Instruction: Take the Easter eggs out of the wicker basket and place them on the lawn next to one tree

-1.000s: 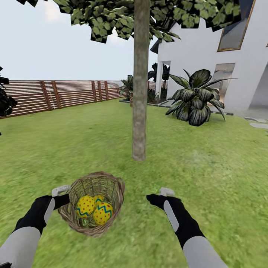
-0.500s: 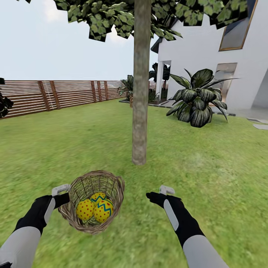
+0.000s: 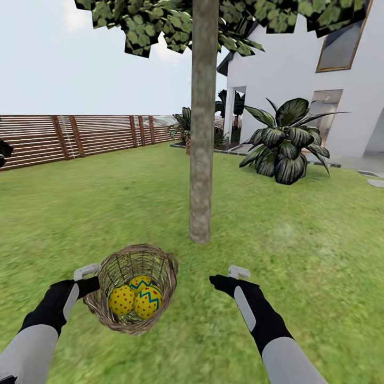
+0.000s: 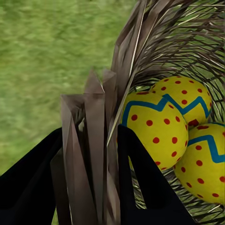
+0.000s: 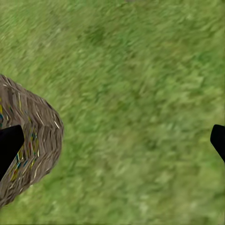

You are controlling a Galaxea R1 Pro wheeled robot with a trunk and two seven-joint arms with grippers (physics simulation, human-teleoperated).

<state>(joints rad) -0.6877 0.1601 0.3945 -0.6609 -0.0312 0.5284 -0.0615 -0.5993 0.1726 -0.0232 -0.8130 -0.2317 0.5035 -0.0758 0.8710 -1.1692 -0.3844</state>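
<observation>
A: Where's the basket (image 3: 133, 288)?

B: Held up in front of the robot, above the lawn (image 3: 298, 266), at the left side of the head view. The left claw (image 4: 101, 187) is clamped on its rim: in the left wrist view the two black fingers (image 4: 140, 183) sit either side of a bundle of twigs.

A: And the eggs?

B: All three eggs (image 4: 157, 129) lie in the basket, packed together and touching. From the head camera two show clearly side by side, with a third partly hidden behind them.

A: The right claw (image 3: 224, 278)?

B: Free, gripping nothing, out over the grass to the right of the basket. In the right wrist view its black fingertips (image 5: 9, 147) stand at opposite edges of the picture, so it is spread wide, with the basket's woven side near one tip.

A: The tree (image 3: 202, 133)?

B: Straight ahead, beyond the basket, its bare trunk rising from the lawn. A wooden fence (image 3: 80, 136) runs behind on the left; a white house (image 3: 288, 69) and a broad-leaved plant (image 3: 285, 146) stand on the right.
</observation>
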